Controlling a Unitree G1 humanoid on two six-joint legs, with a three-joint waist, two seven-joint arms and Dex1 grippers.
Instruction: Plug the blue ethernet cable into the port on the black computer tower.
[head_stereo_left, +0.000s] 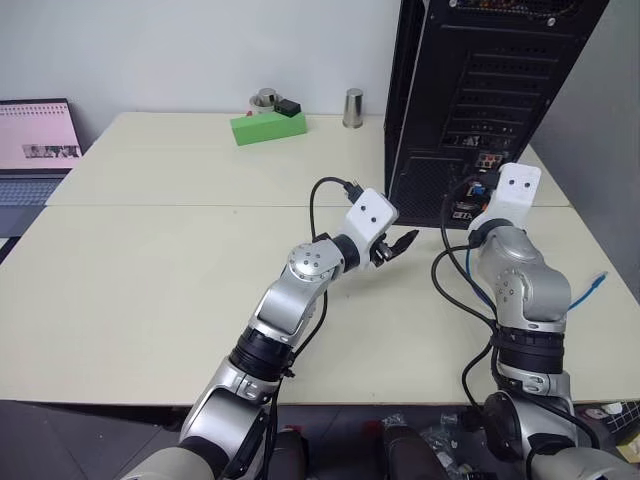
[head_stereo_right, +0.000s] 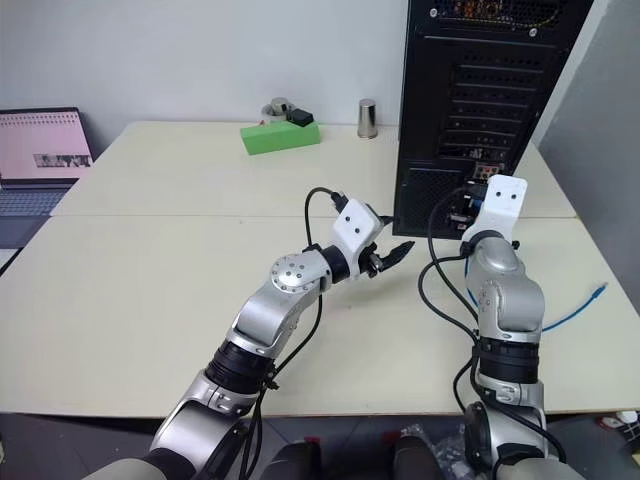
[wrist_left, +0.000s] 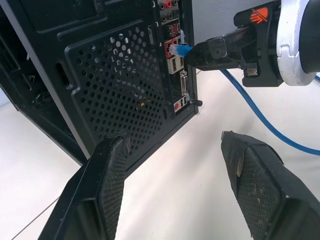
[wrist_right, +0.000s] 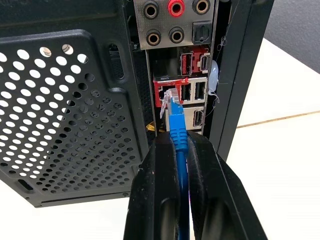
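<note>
The black computer tower (head_stereo_left: 480, 90) stands at the table's far right, rear panel toward me. My right gripper (wrist_right: 176, 142) is shut on the blue ethernet cable (wrist_right: 176, 125) just behind its clear plug. The plug's tip sits at the mouth of the red-framed port (wrist_right: 167, 92), slightly tilted; I cannot tell whether it is seated. The cord's free end (head_stereo_left: 597, 283) lies on the table to the right. My left gripper (head_stereo_left: 400, 243) hovers open and empty just left of the tower's mesh vent (wrist_left: 115, 75), pointing at the right gripper (wrist_left: 197, 54).
A green box (head_stereo_left: 268, 127) with small items on it and a metal cup (head_stereo_left: 353, 108) stand at the back of the cream table (head_stereo_left: 150, 260). An open laptop (head_stereo_left: 35, 150) is at the far left. Black robot cables (head_stereo_left: 450, 270) hang by the right arm.
</note>
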